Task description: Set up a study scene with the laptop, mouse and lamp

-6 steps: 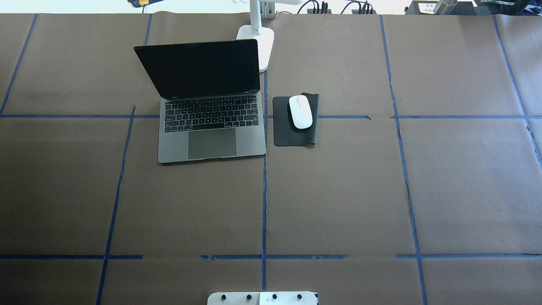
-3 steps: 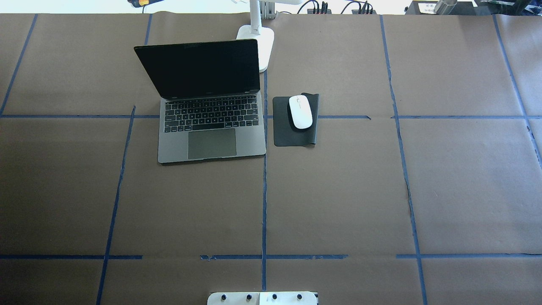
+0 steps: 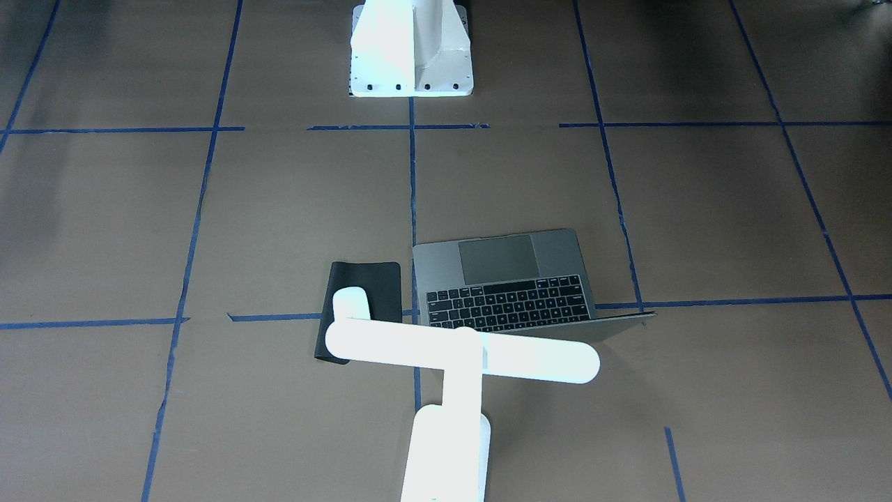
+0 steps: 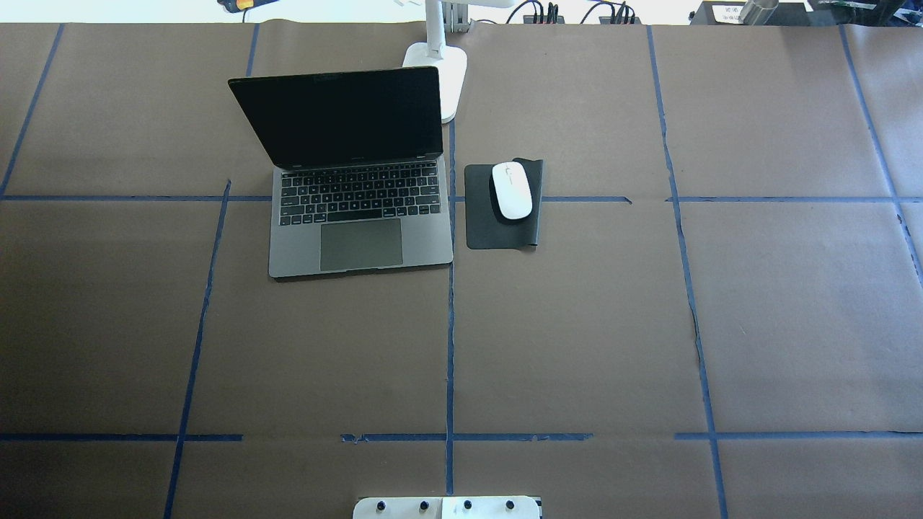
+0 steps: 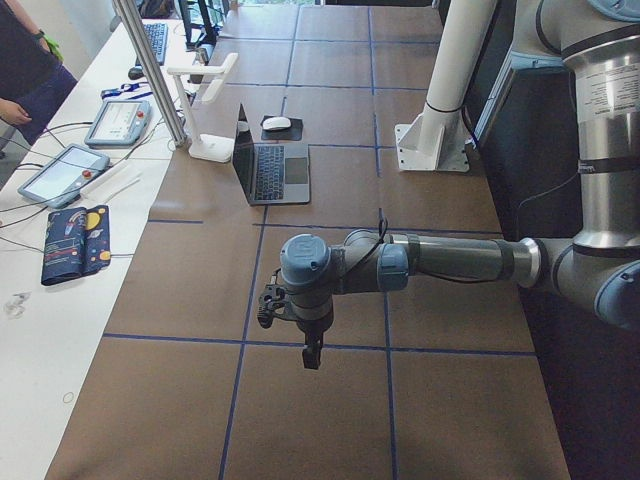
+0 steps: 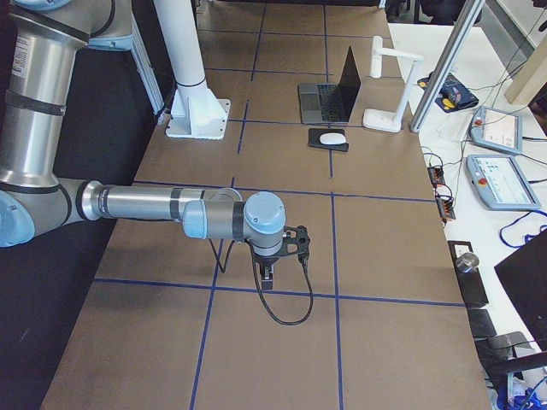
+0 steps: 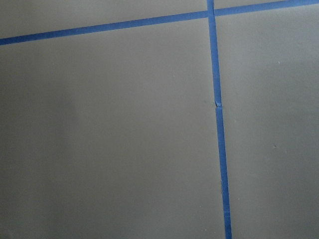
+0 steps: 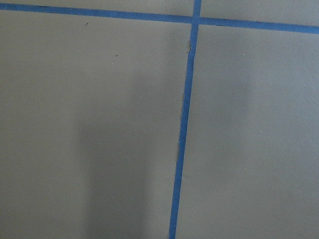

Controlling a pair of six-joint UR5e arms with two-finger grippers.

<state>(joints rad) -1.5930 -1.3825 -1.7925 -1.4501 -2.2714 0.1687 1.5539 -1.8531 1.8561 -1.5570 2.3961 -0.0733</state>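
Observation:
The space-grey laptop (image 4: 360, 238) stands open on the table, screen dark; it also shows in the front view (image 3: 509, 279). The white mouse (image 4: 511, 189) lies on a black mat (image 4: 501, 232) just right of the laptop. The white T-shaped lamp (image 4: 454, 79) stands behind the laptop's right corner; in the front view its bar (image 3: 529, 359) covers part of the mouse (image 3: 350, 301). My left gripper (image 5: 312, 355) and right gripper (image 6: 267, 278) hang over bare table far from these things. I cannot tell whether either is open or shut. Both wrist views show only brown paper and blue tape.
The white bolted pedestal (image 3: 411, 49) stands at the robot's edge of the table, also in the overhead view (image 4: 447, 508). A side bench with pendants (image 6: 500, 179) and cables runs beyond the far edge. An operator (image 5: 25, 70) stands by it.

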